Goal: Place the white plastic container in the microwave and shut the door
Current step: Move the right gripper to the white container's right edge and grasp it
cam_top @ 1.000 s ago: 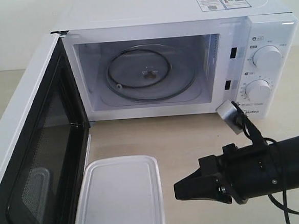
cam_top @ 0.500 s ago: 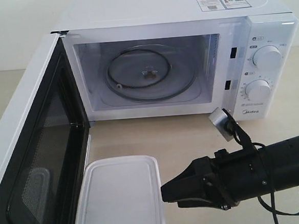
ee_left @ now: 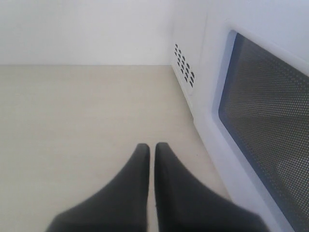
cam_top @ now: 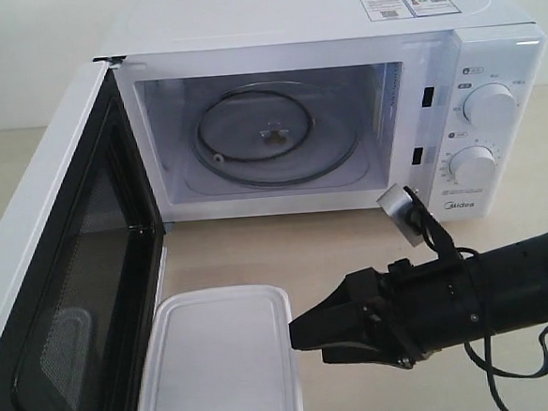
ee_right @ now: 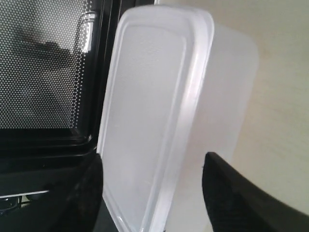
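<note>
The white plastic container (cam_top: 219,360) lies lidded on the table in front of the microwave (cam_top: 308,20), next to the open door (cam_top: 81,275). The glass turntable (cam_top: 278,135) inside is bare. My right gripper (cam_top: 300,335) is open, with its tips at the container's right side. In the right wrist view the container (ee_right: 159,111) fills the gap of the right gripper (ee_right: 152,169), one finger (ee_right: 89,188) on the lid side and the other beside the wall. My left gripper (ee_left: 152,147) is shut and empty, over bare table beside the door's outer face (ee_left: 260,111).
The door stands swung out to the left, its black mesh inner face (cam_top: 91,284) close to the container's left edge. Two round dials (cam_top: 490,106) sit on the microwave's right panel. Bare beige table (cam_top: 352,247) lies between the microwave and my right arm.
My right gripper has moved left across the table until its tips reach the container's right side. The container, door and microwave have not moved.
</note>
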You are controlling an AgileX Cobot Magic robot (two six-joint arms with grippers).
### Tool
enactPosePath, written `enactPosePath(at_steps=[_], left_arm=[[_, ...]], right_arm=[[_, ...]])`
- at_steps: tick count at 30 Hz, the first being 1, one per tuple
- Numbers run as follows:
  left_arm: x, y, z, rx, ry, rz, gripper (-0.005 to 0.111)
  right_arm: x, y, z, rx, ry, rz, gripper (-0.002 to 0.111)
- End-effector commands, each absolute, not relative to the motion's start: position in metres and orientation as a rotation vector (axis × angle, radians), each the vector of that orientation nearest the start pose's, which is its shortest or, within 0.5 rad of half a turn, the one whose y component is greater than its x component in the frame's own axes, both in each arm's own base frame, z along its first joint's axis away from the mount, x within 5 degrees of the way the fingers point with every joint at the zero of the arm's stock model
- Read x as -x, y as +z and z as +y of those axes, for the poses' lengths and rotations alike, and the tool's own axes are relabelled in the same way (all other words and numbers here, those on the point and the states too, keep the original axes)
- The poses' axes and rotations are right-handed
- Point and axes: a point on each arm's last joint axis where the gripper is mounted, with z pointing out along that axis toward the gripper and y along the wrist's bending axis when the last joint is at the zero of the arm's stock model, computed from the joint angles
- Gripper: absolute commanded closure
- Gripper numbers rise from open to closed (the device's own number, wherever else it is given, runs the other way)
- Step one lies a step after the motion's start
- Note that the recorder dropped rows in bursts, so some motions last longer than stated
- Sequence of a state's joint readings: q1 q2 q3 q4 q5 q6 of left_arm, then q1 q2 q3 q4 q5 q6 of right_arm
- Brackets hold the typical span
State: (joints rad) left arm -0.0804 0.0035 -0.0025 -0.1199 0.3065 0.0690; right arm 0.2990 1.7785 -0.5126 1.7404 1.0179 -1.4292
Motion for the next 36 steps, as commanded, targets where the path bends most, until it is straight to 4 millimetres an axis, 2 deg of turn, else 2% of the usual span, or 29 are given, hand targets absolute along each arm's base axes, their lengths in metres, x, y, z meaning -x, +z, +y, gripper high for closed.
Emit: enactPosePath(at_steps=[1,8,10,24,26,31,36], left_arm=[[-0.054,0.186,-0.008,-0.041,-0.135,1.788,0.102],[-0.054,0.186,-0.008,-0.041,-0.135,1.788,0.102],[-0.054,0.186,-0.008,-0.041,-0.135,1.788,0.102],[-0.054,0.186,-0.008,-0.041,-0.135,1.788,0.102],[-0.054,0.186,-0.008,-0.041,-0.135,1.788,0.102],[-0.054,0.186,-0.008,-0.041,-0.135,1.788,0.102],[-0.054,0.186,-0.008,-0.041,-0.135,1.788,0.102]], right_arm=[[-0.216,0.131,0.146,0.248,1.532,2.488,0.050],[-0.212,0.124,0.168,0.359,1.454,2.550,0.050],[-0.214,0.120,0.173,0.342,1.430,2.584,0.050],[-0.215,0.103,0.178,0.308,1.498,2.638,0.050],[-0.217,0.104,0.178,0.312,1.504,2.629,0.054],[-0.219,0.107,0.181,0.331,1.533,2.602,0.078],[-0.220,0.107,0.181,0.328,1.520,2.607,0.079]])
